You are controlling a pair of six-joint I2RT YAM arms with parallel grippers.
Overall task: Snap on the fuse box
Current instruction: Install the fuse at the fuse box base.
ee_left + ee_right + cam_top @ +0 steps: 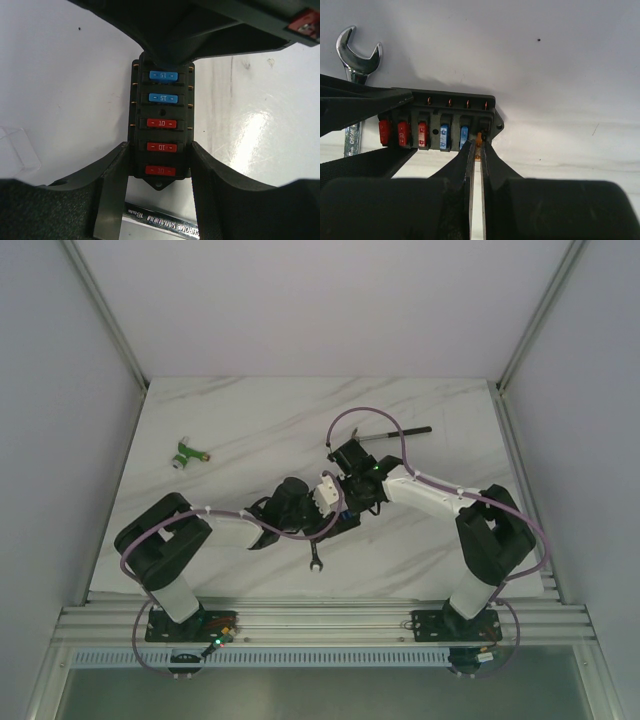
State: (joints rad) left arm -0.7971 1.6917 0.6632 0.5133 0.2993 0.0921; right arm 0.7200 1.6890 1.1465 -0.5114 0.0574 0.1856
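The fuse box [160, 122] is a small black box lying open-faced on the white table, with two blue and three red fuses in its slots. My left gripper [159, 146] is shut on its near end, one finger pressed against each long side. In the right wrist view the fuse box [440, 120] shows its row of slots. My right gripper [478, 144] is shut on a tiny orange fuse [479, 137] at the last slot, by the box's mounting ear. From above, both grippers meet at mid-table [343, 508] and hide part of the box.
A chrome wrench [316, 560] lies just in front of the box, seen also under my left fingers [160, 222]. A green-and-white connector [187, 453] sits at the far left, a black-handled tool [395, 432] at the back. A clear plastic piece [15, 150] lies left of the box.
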